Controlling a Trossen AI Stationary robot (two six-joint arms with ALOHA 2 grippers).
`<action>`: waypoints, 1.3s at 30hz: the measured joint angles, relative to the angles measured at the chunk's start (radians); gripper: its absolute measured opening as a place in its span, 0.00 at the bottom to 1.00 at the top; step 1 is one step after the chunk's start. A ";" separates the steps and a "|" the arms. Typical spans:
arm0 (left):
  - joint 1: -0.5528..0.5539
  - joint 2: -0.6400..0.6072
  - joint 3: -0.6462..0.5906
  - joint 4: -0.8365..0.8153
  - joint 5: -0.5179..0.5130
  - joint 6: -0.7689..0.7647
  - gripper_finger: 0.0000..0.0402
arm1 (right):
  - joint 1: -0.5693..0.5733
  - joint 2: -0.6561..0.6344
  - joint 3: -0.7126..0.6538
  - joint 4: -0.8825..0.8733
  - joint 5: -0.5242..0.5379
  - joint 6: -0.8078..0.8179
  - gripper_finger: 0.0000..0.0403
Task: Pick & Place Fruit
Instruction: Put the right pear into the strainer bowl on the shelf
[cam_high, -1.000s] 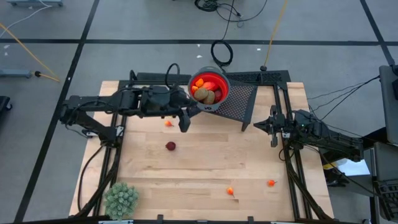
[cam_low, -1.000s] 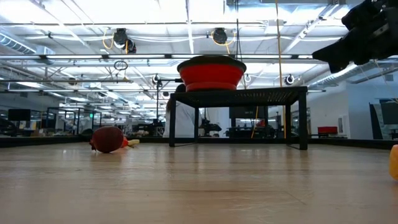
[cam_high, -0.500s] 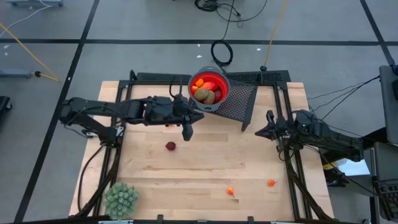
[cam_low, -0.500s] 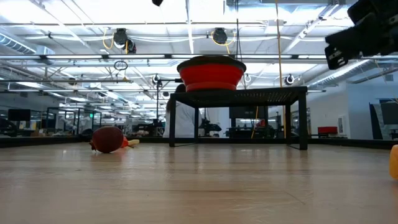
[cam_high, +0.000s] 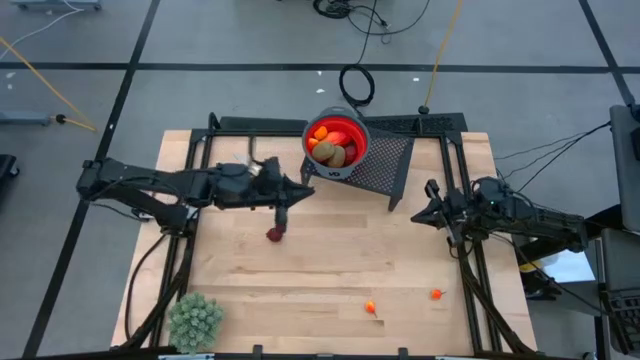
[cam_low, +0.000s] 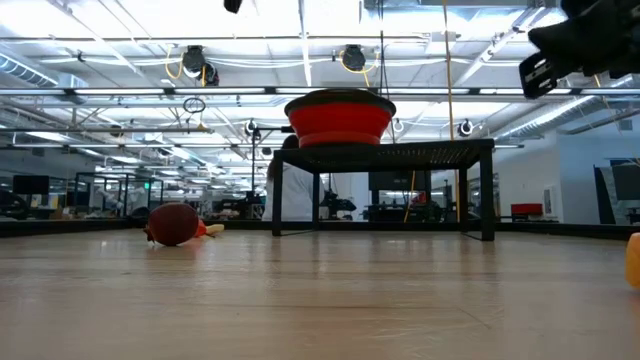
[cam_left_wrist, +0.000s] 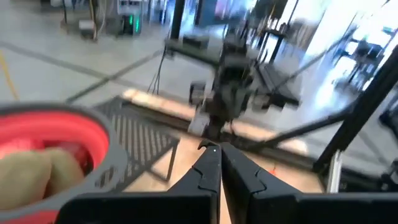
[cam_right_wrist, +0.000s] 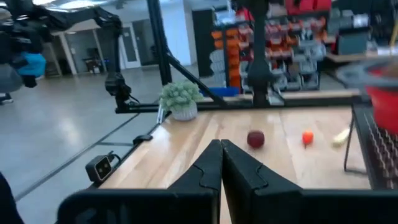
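A red bowl (cam_high: 336, 143) stands on a black mesh stand (cam_high: 385, 165) at the far side and holds brown and orange fruit. One dark red round fruit (cam_high: 273, 236) lies on the wooden table, also in the low view (cam_low: 174, 224) and the right wrist view (cam_right_wrist: 255, 139). My left gripper (cam_high: 283, 208) hangs shut and empty high above and beyond it; its fingers meet in the left wrist view (cam_left_wrist: 216, 149). At the table's right edge my right gripper (cam_high: 420, 213) waits, shut and empty (cam_right_wrist: 219, 144). Two tiny orange pieces (cam_high: 370, 307) (cam_high: 436, 294) lie near the front.
A pale green spiky plant ball (cam_high: 195, 320) sits at the near left corner. Another small orange piece (cam_right_wrist: 307, 137) and a pale yellow thing (cam_right_wrist: 341, 137) lie beyond the red fruit, near the stand. Bare wood spreads across the table's middle (cam_high: 340, 255).
My left gripper has drawn back from beside the bowl, sinking toward the table's near and left side. It now hangs high, beyond and to the right of the dark red fruit. My right gripper has swung slightly at the right edge. The fruit has stayed where it was.
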 joint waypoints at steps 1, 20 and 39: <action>-0.003 -0.021 -0.027 0.023 -0.001 0.002 0.03 | 0.002 0.011 0.000 0.000 0.011 0.008 0.00; -0.067 -0.394 -0.390 0.073 -0.053 0.062 0.01 | 0.092 0.358 0.234 -0.033 0.035 0.011 0.00; -0.070 -0.647 -0.604 0.072 -0.054 0.083 0.04 | 0.402 0.690 0.561 -0.434 0.232 0.066 0.00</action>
